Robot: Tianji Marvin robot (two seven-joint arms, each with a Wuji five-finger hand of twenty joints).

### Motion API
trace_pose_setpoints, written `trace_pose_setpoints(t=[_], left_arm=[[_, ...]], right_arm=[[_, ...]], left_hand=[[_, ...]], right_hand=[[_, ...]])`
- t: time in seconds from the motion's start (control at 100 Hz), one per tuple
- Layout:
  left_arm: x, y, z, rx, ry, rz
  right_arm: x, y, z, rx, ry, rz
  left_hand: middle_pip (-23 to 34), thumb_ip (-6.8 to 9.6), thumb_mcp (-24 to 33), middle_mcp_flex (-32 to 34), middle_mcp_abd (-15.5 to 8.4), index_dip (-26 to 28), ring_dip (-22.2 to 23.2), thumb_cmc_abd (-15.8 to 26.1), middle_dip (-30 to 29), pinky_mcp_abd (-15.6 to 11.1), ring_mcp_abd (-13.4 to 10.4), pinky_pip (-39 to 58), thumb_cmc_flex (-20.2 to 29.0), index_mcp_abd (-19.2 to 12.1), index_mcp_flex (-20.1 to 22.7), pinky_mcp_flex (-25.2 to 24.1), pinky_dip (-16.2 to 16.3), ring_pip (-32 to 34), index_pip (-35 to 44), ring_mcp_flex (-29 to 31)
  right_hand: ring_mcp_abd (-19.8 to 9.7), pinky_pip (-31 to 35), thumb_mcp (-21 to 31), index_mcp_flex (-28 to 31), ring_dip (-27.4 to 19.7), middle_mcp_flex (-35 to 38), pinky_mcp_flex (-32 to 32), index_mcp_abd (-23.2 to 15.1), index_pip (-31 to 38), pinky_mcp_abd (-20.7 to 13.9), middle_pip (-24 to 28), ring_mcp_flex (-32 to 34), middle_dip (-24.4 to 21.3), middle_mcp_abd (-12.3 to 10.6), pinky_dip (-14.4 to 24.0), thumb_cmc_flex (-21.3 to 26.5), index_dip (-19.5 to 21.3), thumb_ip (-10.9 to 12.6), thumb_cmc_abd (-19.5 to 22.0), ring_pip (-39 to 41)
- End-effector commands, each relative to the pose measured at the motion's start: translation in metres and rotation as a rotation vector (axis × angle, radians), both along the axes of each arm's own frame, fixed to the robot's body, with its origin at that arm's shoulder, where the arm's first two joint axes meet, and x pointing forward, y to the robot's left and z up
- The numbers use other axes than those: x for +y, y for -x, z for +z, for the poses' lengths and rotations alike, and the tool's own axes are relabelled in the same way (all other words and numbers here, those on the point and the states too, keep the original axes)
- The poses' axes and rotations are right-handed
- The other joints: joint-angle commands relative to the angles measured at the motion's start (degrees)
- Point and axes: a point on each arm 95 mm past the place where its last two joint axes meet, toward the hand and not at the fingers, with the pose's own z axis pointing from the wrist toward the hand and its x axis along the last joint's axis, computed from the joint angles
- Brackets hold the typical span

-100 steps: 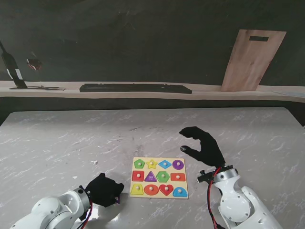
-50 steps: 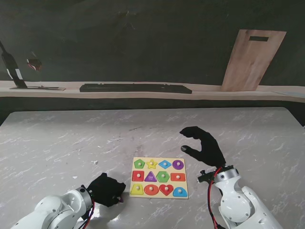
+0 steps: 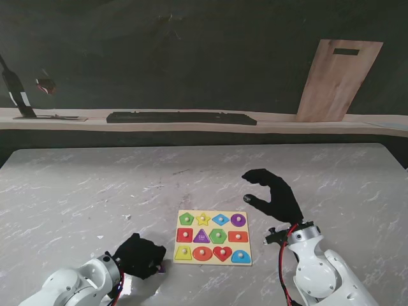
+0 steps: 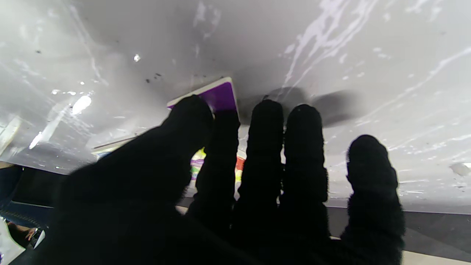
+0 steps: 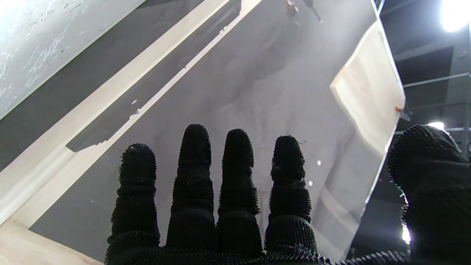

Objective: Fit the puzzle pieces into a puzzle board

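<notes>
The wooden puzzle board (image 3: 213,254) lies on the marble table near me, its slots filled with coloured shapes except the purple triangle's, which is empty. My left hand (image 3: 140,255) rests low on the table just left of the board. Its thumb and index fingertip (image 4: 191,110) are holding a flat purple piece (image 4: 221,96) between them. In the stand view only a sliver of that purple piece (image 3: 159,268) shows by the fingers. My right hand (image 3: 275,195) hovers above the table to the right of the board, fingers spread and holding nothing. The right fingers (image 5: 235,173) point at the back wall.
A wooden cutting board (image 3: 338,80) leans on the dark wall at the far right. A long black bar (image 3: 182,118) lies on the ledge behind the table, and a dark stand (image 3: 19,95) is at the far left. The marble table (image 3: 95,191) stretches to the left.
My left hand shifted slightly toward the board, then drew back to about where it started. The right hand has barely moved.
</notes>
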Motion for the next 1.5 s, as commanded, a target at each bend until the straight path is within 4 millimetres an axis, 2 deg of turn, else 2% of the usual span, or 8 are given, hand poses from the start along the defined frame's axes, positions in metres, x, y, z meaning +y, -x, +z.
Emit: trace_pose_setpoints(t=[0.0, 0.39, 1.02, 1.49], left_arm=[[-0.003, 0.002, 0.002, -0.001, 0.018, 0.007], [-0.009, -0.005, 0.015, -0.045, 0.076, 0.029], [-0.055, -0.052, 0.035, -0.113, 0.192, -0.008], [-0.084, -0.077, 0.037, -0.072, 0.185, -0.021]], right_arm=[[0.003, 0.003, 0.000, -0.003, -0.009, 0.005], [0.002, 0.003, -0.001, 0.000, -0.009, 0.004], [0.002, 0.002, 0.001, 0.000, -0.022, 0.002], [0.001, 0.002, 0.002, -0.002, -0.031, -0.008]], left_hand=[[0.33, 3.79, 5.53, 0.81, -0.13, -0.34, 0.75, 0.69, -0.02, -9.19, -0.34, 0.70, 0.95, -4.94, 1.91, 0.15, 0.45, 2.08, 0.28, 0.10], [1.12, 3.93, 5.26, 0.66, 0.42, -0.43, 1.14, 0.78, 0.61, -8.92, -0.12, 0.65, 1.05, -4.31, 1.83, 0.12, 0.46, 2.79, 0.37, 0.08], [1.11, 4.89, 5.30, 1.08, 1.63, -0.73, 1.49, 0.38, 0.83, -7.60, 1.16, 0.61, 1.80, -3.42, 2.43, 0.23, 0.61, 3.08, 0.08, 0.28], [1.80, 5.40, 5.11, 1.75, 1.71, -0.43, 2.72, 0.42, 2.79, -7.57, 1.13, 1.04, 1.85, -2.94, 2.88, 0.96, 0.89, 4.27, -0.52, 1.17]], right_hand=[[0.19, 0.16, -1.01, 0.16, 0.64, 1.63, -0.53, -1.71, -0.50, 0.57, 0.49, 1.18, 0.30, 0.35, 0.84, -1.23, 0.35, 0.48, 1.21, 0.26], [0.23, 0.16, -1.00, 0.20, 0.66, 1.62, -0.51, -1.64, -0.51, 0.57, 0.48, 1.18, 0.30, 0.41, 0.83, -1.14, 0.36, 0.49, 1.23, 0.28], [0.23, 0.14, -1.00, 0.18, 0.66, 1.62, -0.52, -1.70, -0.59, 0.56, 0.47, 1.18, 0.30, 0.33, 0.81, -1.18, 0.34, 0.49, 1.21, 0.25], [0.22, 0.15, -1.01, 0.22, 0.67, 1.67, -0.51, -1.68, -0.54, 0.55, 0.46, 1.24, 0.29, 0.33, 0.81, -1.19, 0.37, 0.49, 1.19, 0.26]])
